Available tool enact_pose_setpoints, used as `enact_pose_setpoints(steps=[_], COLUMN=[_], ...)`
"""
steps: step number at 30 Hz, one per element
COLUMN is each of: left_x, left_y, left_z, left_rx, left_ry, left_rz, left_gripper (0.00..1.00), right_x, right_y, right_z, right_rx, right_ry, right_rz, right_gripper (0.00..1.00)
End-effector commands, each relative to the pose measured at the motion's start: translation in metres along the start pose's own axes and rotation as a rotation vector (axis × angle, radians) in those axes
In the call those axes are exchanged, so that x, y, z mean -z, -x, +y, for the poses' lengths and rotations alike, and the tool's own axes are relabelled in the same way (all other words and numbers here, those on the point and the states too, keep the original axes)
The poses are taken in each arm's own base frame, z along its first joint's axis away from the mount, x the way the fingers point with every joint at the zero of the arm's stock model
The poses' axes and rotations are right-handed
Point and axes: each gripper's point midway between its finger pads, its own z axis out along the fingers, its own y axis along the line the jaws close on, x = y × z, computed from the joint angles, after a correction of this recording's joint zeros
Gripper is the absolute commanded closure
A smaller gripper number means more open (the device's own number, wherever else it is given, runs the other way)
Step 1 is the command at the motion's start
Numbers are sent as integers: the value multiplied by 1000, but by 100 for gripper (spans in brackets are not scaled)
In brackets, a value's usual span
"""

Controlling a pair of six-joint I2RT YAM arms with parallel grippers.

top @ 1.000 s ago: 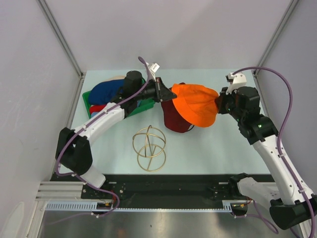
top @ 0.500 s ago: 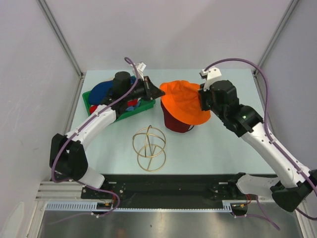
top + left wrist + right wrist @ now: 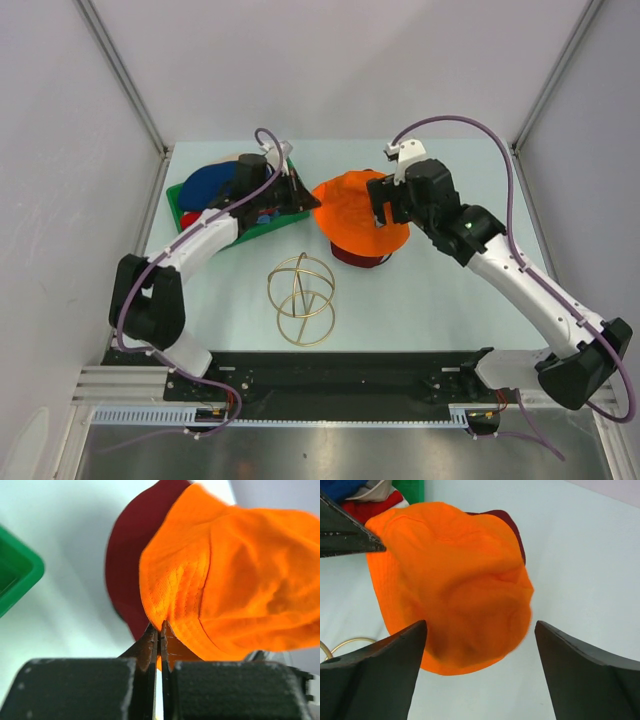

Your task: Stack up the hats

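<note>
Your left gripper (image 3: 159, 630) pinches the orange hat (image 3: 235, 580) by its brim; your right gripper (image 3: 480, 625) gapes empty above it. Behind your left gripper, the green tray (image 3: 258, 229) holds a navy hat (image 3: 210, 182) and a red hat (image 3: 375, 504).

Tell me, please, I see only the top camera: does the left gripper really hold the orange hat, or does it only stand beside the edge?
Observer: It holds it. In the left wrist view the left gripper is shut on the brim of the orange hat.
Operator: And the right gripper? From above its own wrist covers it.
Observer: The right wrist view shows the right gripper wide open over the hat, one finger on each side of the crown, gripping nothing.
</note>
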Motion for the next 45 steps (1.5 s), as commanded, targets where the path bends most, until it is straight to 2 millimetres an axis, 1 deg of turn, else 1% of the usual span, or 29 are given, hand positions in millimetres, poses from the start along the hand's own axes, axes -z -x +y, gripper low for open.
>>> enact_pose_setpoints(steps=[1,2,4,5,6,7,8,11,13,14,15,16,17,18,19,21,22,23,26,28,34,35,37,38,39,41,42,43,45], left_x=[-3,-3,-4,-5,-5,-5,-5,-4,-2,-3,-3,-3,-3,-4,-3,-4,-3,-4,-4,-3,-2,-2,-3,-3,-2,-2,-2,-2,-2], left_y=[10,10,8,8,6,5,3,0,-1,0,0,1,1,1,0,2,1,1,1,3,5,4,5,6,5,6,6,6,6], left_z=[20,21,23,23,24,23,22,23,21,19,19,19,18,19,18,19,19,19,14,11,9,9,9,9,9,8,8,8,8], left_rx=[-80,-91,-120,-131,-142,-160,-168,-181,-175,-175,-170,-168,-165,-161,-158,-146,-139,-135,-122,-121,-119,-118,-120,-119,-118,-119,-119,-119,-121], left_ry=[88,89,84,80,74,67,56,50,43,36,36,34,34,34,33,39,39,39,14,5,-1,-1,-1,0,0,0,-1,0,-2], left_rz=[4,11,17,19,25,29,36,37,33,32,32,31,31,32,33,24,24,22,21,12,4,6,4,2,2,1,0,1,1], left_gripper=[100,100,100,100,100,100,100,100,100,100,100,100,100,100,100,100,100,100,100,100,99,100,100,100,100,100,100,100,100], right_x=[19,21,20,15,13,10,3,5,12,16,15,23,24,22,24,21,19,17,9,4,-8,-10,-14,-17,-21,-25,-28,-30,-33], right_y=[35,38,39,33,30,24,10,-7,-23,-26,-42,-42,-46,-60,-63,-72,-80,-83,-96,-107,-122,-120,-124,-119,-123,-119,-123,-121,-124], right_z=[-9,-26,-30,-41,-44,-42,-47,-41,-36,-35,-35,-33,-31,-28,-25,-19,-19,-20,-18,-11,-8,-8,-5,-5,-5,-5,-4,-4,-2], right_rx=[-83,-127,-160,-182,-205,-220,-243,-295,-327,-340,-359,-384,-397,-410,-418,-426,-429,-430,-436,-445,-451,-450,-461,-454,-457,-452,-454,-457,-464], right_ry=[74,57,101,92,93,124,120,164,184,189,188,202,210,220,240,272,266,260,268,300,315,323,333,341,341,346,350,356,366], right_rz=[-112,-126,-133,-121,-118,-104,-74,-55,-59,-68,-40,-56,-51,-25,-24,-14,-3,-6,13,43,3,-21,-12,-43,-37,-66,-56,-70,-67], right_gripper=[3,1,1,1,1,1,1,1,1,1,1,1,1,1,1,2,2,2,4,6,8,8,8,9,9,10,10,11,11])
